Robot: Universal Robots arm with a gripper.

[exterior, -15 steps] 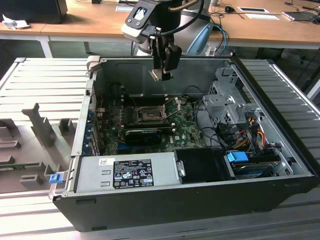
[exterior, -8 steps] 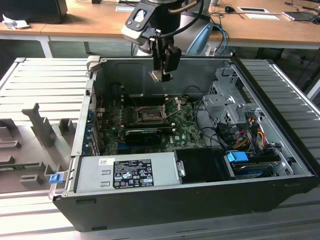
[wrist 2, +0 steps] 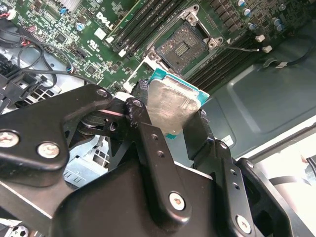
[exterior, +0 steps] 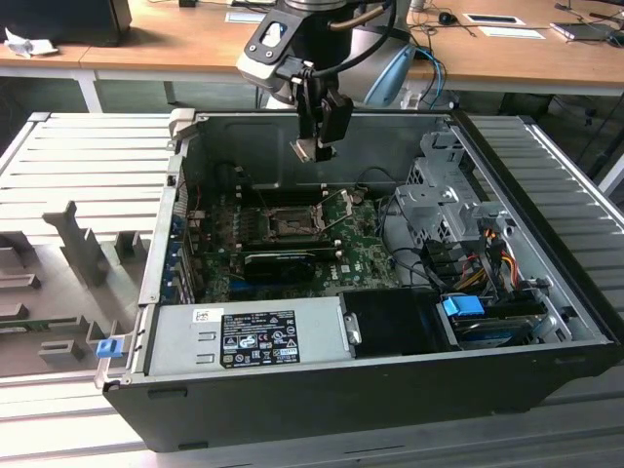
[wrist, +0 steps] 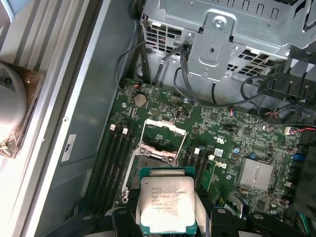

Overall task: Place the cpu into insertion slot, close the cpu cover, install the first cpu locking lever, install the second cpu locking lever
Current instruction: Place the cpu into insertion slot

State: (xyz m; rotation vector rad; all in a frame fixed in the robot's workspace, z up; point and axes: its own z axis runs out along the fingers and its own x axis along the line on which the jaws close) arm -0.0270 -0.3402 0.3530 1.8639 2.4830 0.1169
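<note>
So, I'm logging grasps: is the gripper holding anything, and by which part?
Yes. The gripper pinches the thin square silvery cpu by two opposite side edges, near one end.

The gripper point(wrist 2: 169, 117) clamped the cpu point(wrist 2: 168, 101) by two opposite edges, its pale face showing. Beyond it the insertion slot point(wrist 2: 183, 47) lay bare on the green board point(wrist 2: 74, 34), between long black slots point(wrist 2: 140, 24).

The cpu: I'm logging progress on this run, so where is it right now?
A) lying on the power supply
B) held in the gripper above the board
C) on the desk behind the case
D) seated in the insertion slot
B: the cpu is clamped in the gripper above the green board, while the insertion slot lies bare with its pins showing.
</note>
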